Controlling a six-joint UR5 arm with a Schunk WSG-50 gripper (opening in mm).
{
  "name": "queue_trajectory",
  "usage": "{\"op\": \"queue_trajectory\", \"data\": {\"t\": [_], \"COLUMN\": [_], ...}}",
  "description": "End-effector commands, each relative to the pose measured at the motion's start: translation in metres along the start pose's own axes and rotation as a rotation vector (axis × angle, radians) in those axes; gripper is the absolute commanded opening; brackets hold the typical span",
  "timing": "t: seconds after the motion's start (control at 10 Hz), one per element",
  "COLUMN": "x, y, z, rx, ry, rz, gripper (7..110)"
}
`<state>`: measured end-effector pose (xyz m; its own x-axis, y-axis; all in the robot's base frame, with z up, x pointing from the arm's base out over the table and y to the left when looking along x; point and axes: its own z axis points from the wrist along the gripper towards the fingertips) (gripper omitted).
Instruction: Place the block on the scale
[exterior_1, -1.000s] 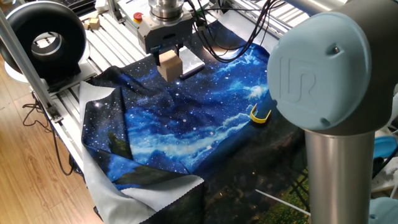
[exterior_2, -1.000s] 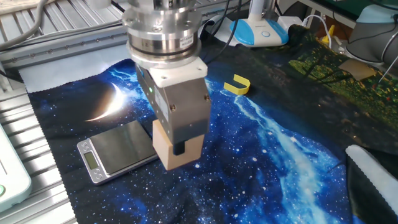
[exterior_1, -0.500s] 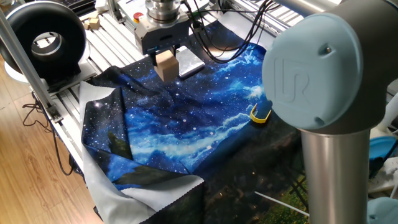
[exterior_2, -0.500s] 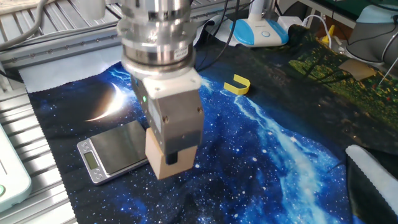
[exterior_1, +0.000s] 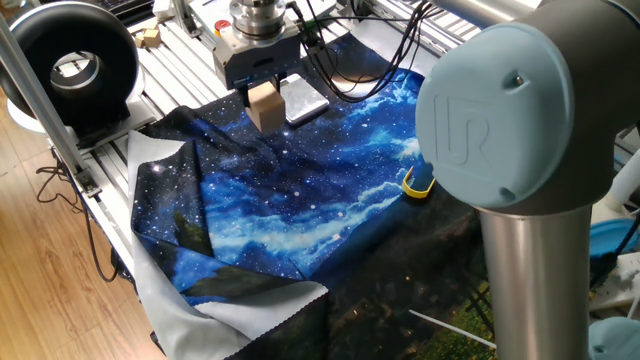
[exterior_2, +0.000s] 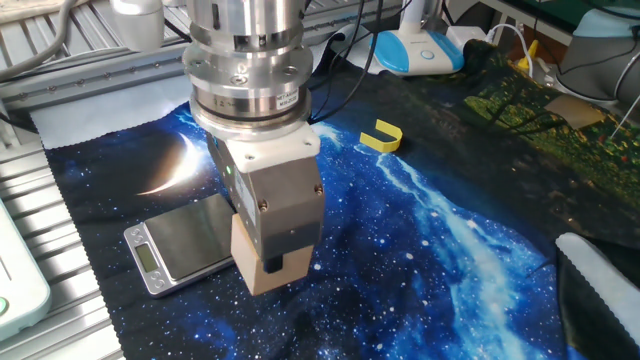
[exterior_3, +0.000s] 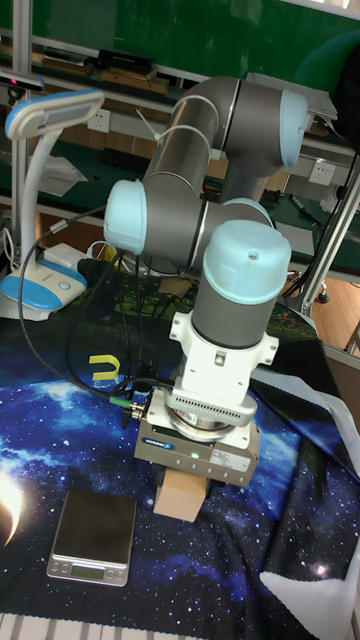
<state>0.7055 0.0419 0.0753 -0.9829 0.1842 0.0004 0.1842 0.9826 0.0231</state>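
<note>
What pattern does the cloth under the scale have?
The cloth has a blue starry galaxy print, best seen in one fixed view.

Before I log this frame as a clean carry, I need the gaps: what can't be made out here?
- Gripper fingertips: the gripper body and the block hide most of them in all views.
- Scale display: too small to read in any view.
- Part of the scale in the other fixed view: covered by the gripper.
- Gap between block and cloth: no view settles it.

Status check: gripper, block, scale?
Gripper shut on block, held off the cloth. Scale beside it, top plate bare. Nothing in the way.
</note>
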Motion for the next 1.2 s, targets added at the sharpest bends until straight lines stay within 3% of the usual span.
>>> {"op": "queue_trajectory", "data": {"t": [0.0,0.6,1.1], "x": [-0.0071,-0.0122,-0.0113], "y": [-0.0027,-0.0006,0.0000], "z": [-0.0008,-0.0010,-0.0010], "rx": [0.008,-0.002,-0.004], "ry": [-0.025,-0.046,-0.042], "rz": [0.007,0.066,0.044], "gripper": [7,7,7]}}
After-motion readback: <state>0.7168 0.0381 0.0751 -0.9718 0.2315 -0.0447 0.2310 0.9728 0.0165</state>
